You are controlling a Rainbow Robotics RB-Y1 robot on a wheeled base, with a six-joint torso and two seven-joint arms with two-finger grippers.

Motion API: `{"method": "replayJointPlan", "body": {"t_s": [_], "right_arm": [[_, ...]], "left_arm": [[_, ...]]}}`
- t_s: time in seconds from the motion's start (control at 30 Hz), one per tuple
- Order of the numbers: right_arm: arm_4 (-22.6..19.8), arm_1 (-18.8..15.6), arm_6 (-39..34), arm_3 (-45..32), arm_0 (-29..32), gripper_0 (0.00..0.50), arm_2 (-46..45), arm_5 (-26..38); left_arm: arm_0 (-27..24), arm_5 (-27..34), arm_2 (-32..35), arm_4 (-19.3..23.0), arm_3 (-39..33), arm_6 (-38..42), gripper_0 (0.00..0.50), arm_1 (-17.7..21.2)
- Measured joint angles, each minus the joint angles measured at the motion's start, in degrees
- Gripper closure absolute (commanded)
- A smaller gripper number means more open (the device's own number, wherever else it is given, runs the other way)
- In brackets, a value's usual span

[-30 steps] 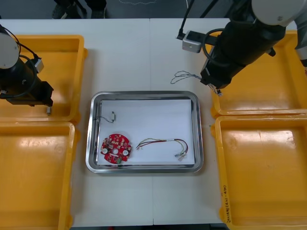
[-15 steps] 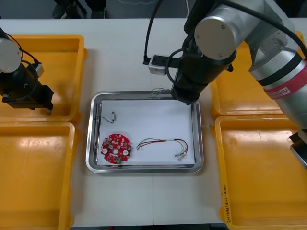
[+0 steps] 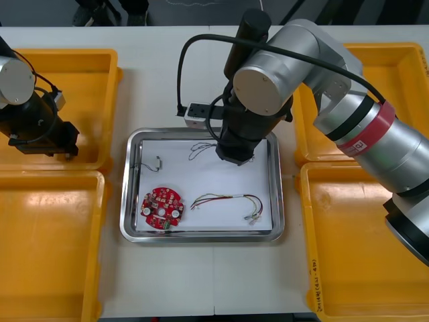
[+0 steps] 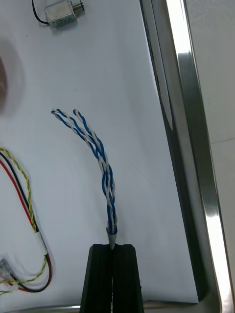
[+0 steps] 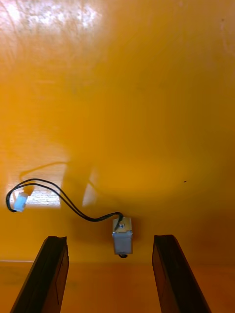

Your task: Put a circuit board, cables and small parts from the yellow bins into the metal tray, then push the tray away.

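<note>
Now my right gripper (image 4: 113,247) nips the twisted blue and white cable (image 4: 100,159), trailing to the left over the shiny metal tray (image 4: 188,98); my left gripper (image 5: 110,238) gapes

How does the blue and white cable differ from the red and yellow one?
The blue and white cable is pinched partway along by the right gripper; the red and yellow cable lies free. The blue and white cable is near the metal tray's far rim; the red and yellow cable lies nearer its near rim. Both are over its white inside.
</note>
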Motion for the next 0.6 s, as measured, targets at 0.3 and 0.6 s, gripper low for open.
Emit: {"method": "replayJointPlan", "body": {"t_s": [0.3, 0.6], "right_arm": [[2.7, 0.4, 0.0, 0.5, -0.3, 0.5, 6.6, -4.3], [3.8, 2.1, 0.0, 2.9, -0.3, 0.5, 7.6, -4.5]], "left_arm": [[0.0, -0.2, 0.0, -0.4, 0.5, 0.0, 0.0, -1.2], [0.0, -2.2, 0.0, -0.5, 2.7, -0.1, 0.0, -1.8]]}}
